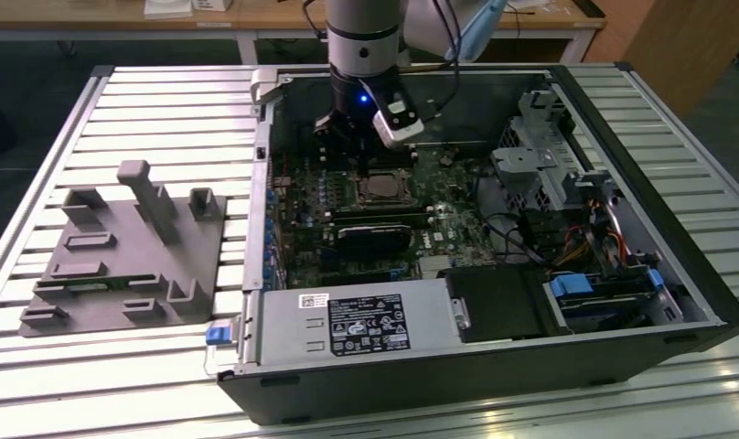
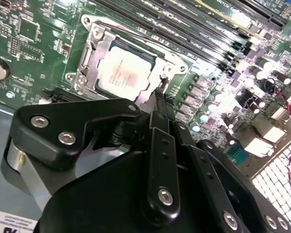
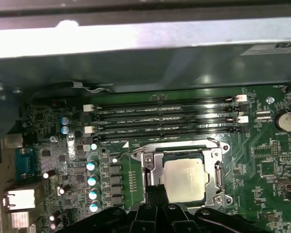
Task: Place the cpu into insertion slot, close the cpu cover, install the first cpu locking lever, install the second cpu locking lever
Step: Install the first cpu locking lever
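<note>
The arm (image 1: 363,37) hung straight down into the open computer case (image 1: 662,274) on the bench (image 1: 162,110), jaws together, tips just beside the insertion slot (image 3: 226,198). Both wrist views showed the cpu (image 3: 184,178) seated there, framed by the cpu cover (image 3: 216,167); the exterior view added a grey fixture (image 1: 125,247) at its left

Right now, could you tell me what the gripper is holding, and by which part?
Nothing that shows: the gripper is shut and empty, beside the cpu in the insertion slot.
</note>
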Robot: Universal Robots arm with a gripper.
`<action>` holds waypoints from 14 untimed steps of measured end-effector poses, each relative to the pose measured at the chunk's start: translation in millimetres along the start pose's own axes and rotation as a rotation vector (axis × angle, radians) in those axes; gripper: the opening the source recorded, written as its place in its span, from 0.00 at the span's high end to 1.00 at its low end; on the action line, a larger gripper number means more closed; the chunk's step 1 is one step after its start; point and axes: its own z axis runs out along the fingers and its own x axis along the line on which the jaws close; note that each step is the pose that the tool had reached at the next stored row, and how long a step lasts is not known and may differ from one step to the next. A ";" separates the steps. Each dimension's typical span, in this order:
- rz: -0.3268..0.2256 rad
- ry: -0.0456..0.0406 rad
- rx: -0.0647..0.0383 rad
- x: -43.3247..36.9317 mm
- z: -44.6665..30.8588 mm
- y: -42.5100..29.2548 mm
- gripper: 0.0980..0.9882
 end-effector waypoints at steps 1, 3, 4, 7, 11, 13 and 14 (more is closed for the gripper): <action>0.000 0.0001 0.000 0.4 -0.2 -0.1 0.99; 0.000 0.0000 0.000 0.6 -1.2 -0.1 0.99; 0.000 0.0000 0.000 0.6 -2.1 -0.1 0.99; 0.000 0.0000 0.000 0.5 -6.0 0.0 0.99; 0.000 0.0000 0.000 0.2 -13.2 0.1 0.99; 0.000 0.0000 0.000 0.2 -15.1 0.1 0.99; 0.000 0.0000 0.000 0.1 -15.7 0.2 0.99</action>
